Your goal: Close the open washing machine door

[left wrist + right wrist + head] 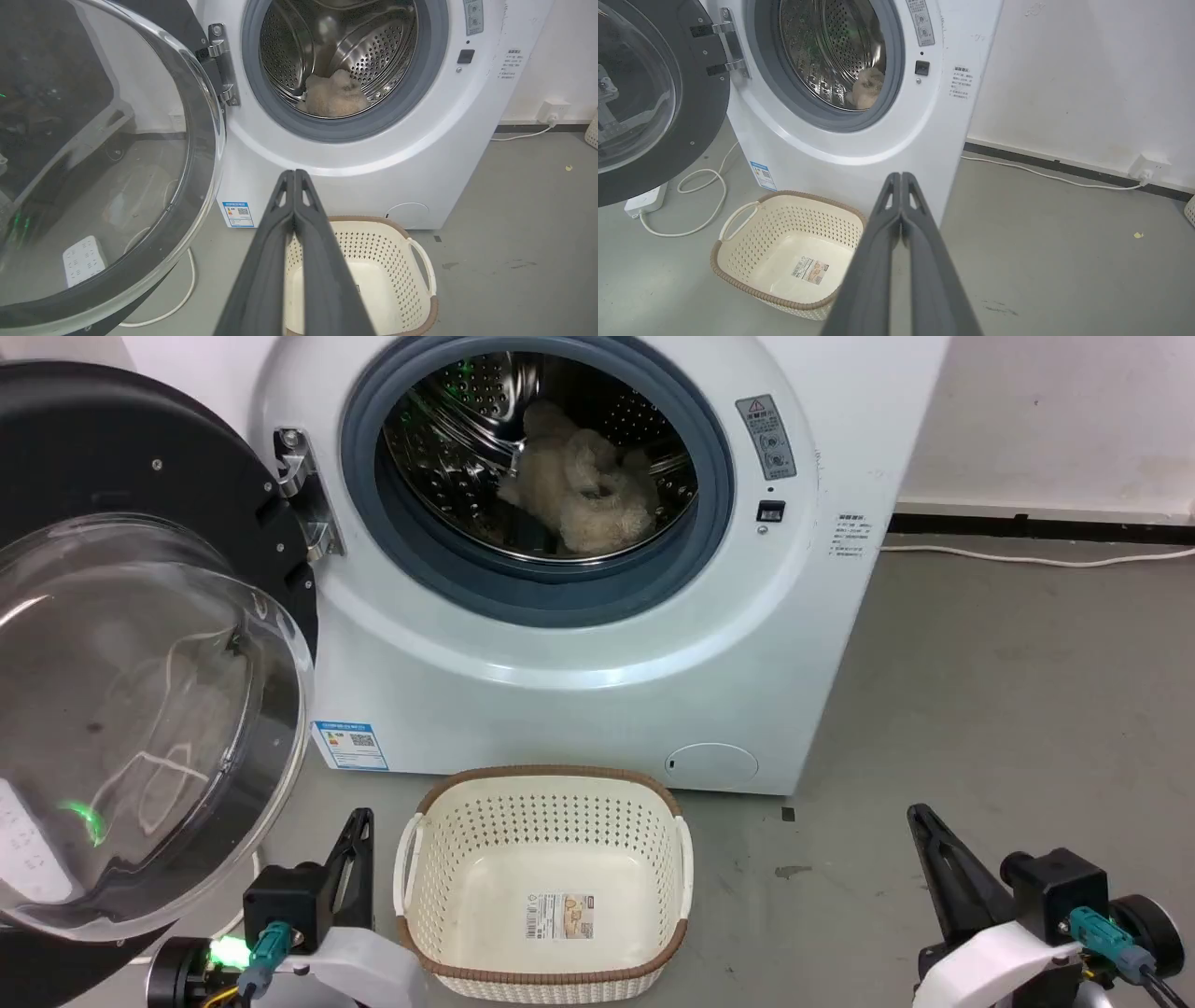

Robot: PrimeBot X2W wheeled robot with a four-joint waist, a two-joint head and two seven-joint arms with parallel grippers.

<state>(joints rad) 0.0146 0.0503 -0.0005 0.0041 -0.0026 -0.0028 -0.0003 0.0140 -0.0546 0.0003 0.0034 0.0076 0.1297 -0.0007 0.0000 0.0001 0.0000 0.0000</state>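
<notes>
The white washing machine (597,644) stands ahead with its drum mouth uncovered and a beige fluffy item (579,485) inside. Its door (140,709), black-rimmed with a bulging clear glass bowl, hangs wide open on the metal hinge (303,495) at the left, close to the camera. My left gripper (359,821) sits low at the lower left, just right of the door's bottom edge and apart from it, fingers pressed together and holding nothing (294,175). Shut and empty, my right gripper (920,817) rests at the lower right, far from the door (901,177).
A cream perforated basket (546,784) with a brown rim stands empty on the grey floor in front of the machine, between my grippers. A white power strip (644,200) and cable (705,205) lie under the door. A wall socket (1148,168) and cord run along the right wall.
</notes>
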